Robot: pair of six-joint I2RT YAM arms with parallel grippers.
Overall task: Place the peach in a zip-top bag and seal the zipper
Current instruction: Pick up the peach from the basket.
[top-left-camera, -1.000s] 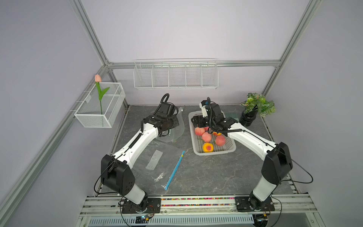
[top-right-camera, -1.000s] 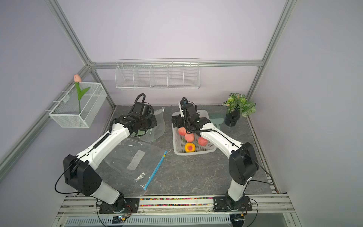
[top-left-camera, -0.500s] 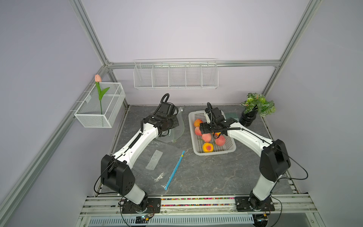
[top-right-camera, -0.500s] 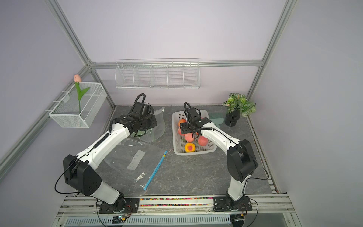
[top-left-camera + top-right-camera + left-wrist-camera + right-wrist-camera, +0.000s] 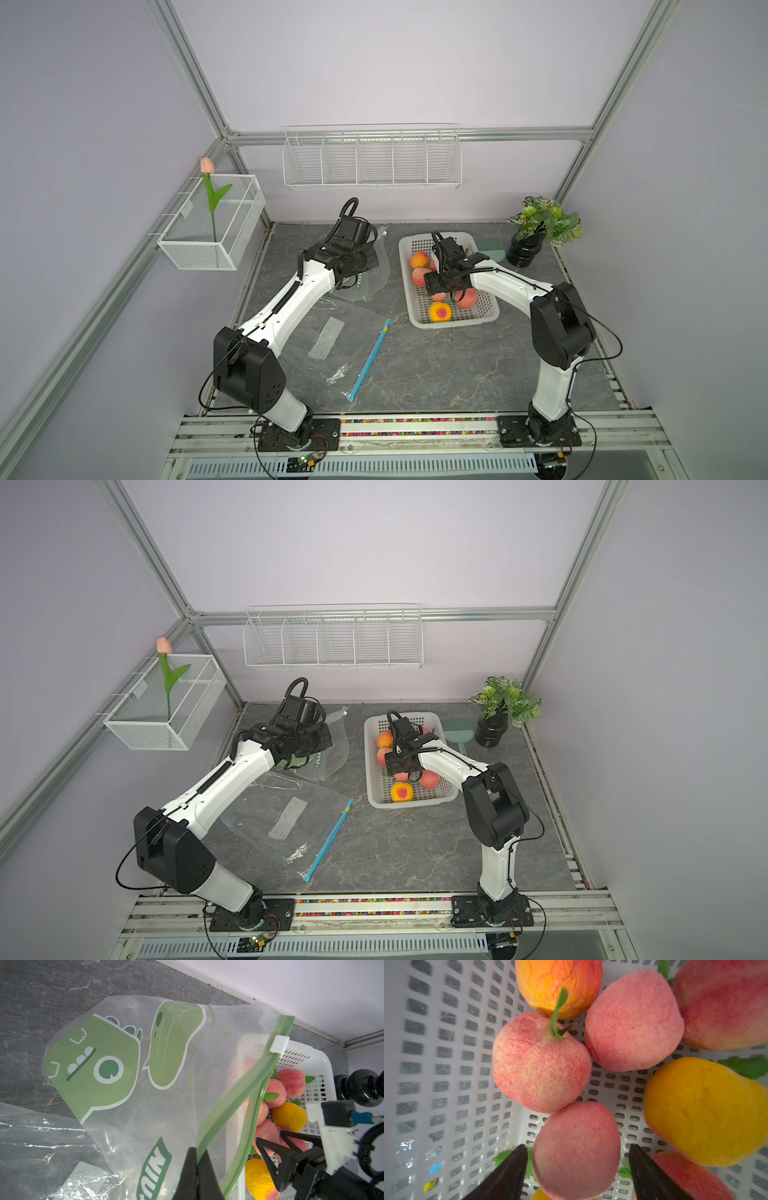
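So the peach (image 5: 576, 1130) is down in the white basket (image 5: 446, 1064), touching a stemmed pink one. My right pincer (image 5: 578, 1148) is spread wide with a finger on each side of it. I see a sliver of gap on both sides, so it's not gripping, far as I can tell. The other fruit (image 5: 704, 1111), pink and yellow-orange, crowds around it.

My left pincer (image 5: 198, 1159) is clamped on the bag (image 5: 145, 1105), right on the green zipper (image 5: 239, 1095), just beside the basket. The two tracks stand apart, with the white slider (image 5: 279, 1044) at the far end.

The table (image 5: 436, 374) is dark grey marbled stone. A clear bag (image 5: 324, 345) with a blue strip lies flat by my left arm. The walls (image 5: 374, 62) are pale lilac in an aluminium frame. There's a wire rack (image 5: 372, 160) at the back, a wire box (image 5: 212, 249) with a tulip (image 5: 207, 165) on the side, and a plant (image 5: 544, 220) in the back corner.

Hard bits: in both top views my right wrist covers most of the peach, the wrist view cuts off its near end, and my left arm hides part of the bag. There's some flat green thing (image 5: 490, 249) to the right of the basket, can't tell what.
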